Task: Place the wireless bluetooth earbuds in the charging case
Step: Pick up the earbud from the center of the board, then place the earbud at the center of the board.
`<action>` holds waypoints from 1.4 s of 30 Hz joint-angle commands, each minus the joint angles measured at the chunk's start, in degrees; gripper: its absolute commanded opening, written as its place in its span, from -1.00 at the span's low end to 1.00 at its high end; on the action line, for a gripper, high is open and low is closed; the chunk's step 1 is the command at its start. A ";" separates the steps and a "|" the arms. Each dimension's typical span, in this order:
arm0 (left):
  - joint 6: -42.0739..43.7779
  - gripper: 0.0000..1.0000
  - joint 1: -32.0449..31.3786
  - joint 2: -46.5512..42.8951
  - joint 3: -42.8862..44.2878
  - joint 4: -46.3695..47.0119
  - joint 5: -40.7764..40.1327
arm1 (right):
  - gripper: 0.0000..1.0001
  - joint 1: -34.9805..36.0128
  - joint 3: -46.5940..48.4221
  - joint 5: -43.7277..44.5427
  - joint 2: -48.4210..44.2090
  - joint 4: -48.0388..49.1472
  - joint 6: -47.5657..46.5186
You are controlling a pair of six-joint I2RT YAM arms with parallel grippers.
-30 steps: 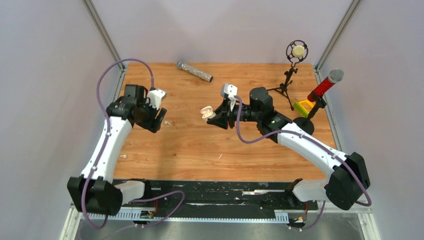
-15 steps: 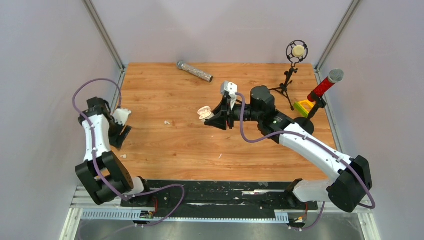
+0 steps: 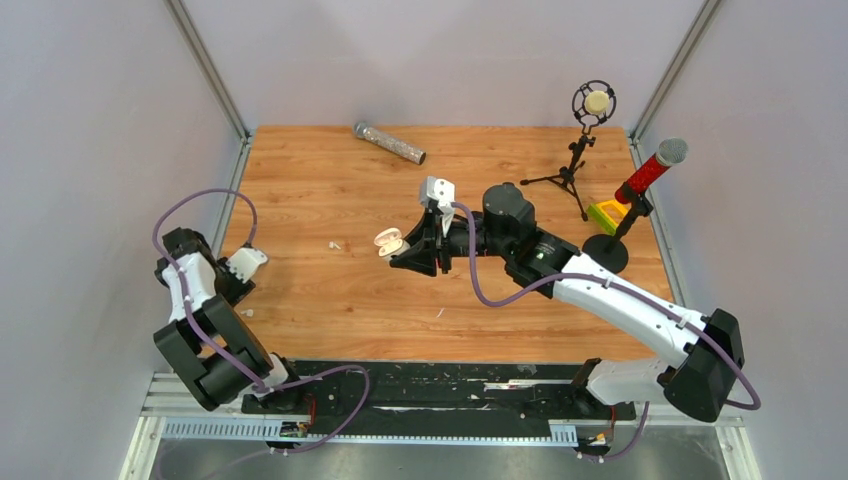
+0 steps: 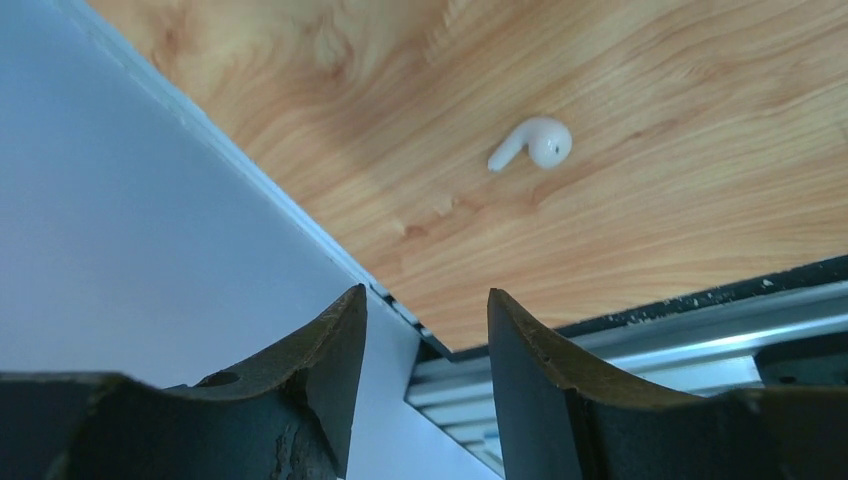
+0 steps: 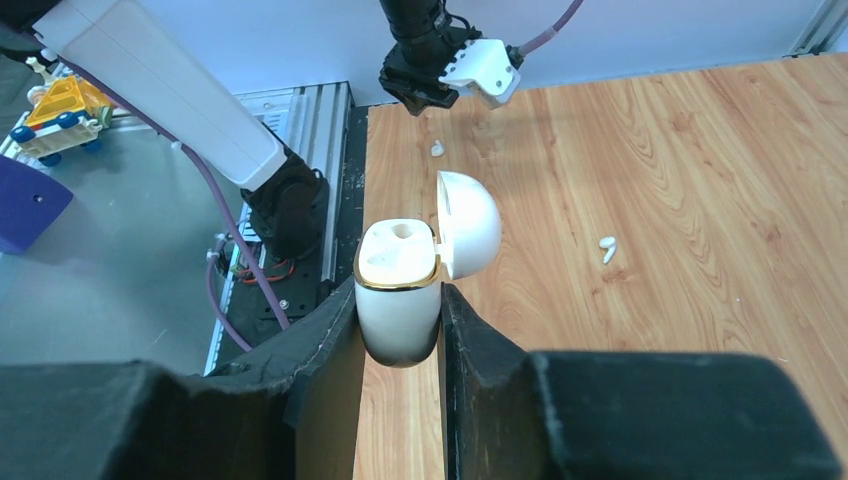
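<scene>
One white earbud (image 4: pixel 533 143) with a short stem lies on the wooden table (image 3: pixel 350 290) near its front left corner. It also shows as a tiny speck (image 3: pixel 246 313) from above and as the speck (image 5: pixel 437 149) in the right wrist view. My left gripper (image 4: pixel 425 295) hovers just beside it at the table's left edge (image 3: pixel 243 268), open with nothing between its fingers. The white charging case (image 5: pixel 400 270) has a gold rim and its lid flipped open. My right gripper (image 5: pixel 399 295) is shut on its body, holding it over mid-table (image 3: pixel 388 241).
A small white piece (image 3: pixel 334 244) lies left of the case, and a white fleck (image 3: pixel 438 313) lies nearer the front. At the back are a silver microphone (image 3: pixel 390 143), a tripod microphone (image 3: pixel 590 105), a red microphone (image 3: pixel 652 170) and a yellow-green block (image 3: pixel 606 214). Grey walls enclose the table.
My left arm has drawn back from mid-left of the table to its front left edge. The right arm has carried the open case leftward.
</scene>
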 commanded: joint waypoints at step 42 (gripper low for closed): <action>-12.38 -1.00 -27.82 8.40 2.94 -3.62 14.55 | -1.00 0.49 -0.29 4.74 -1.02 1.00 -4.40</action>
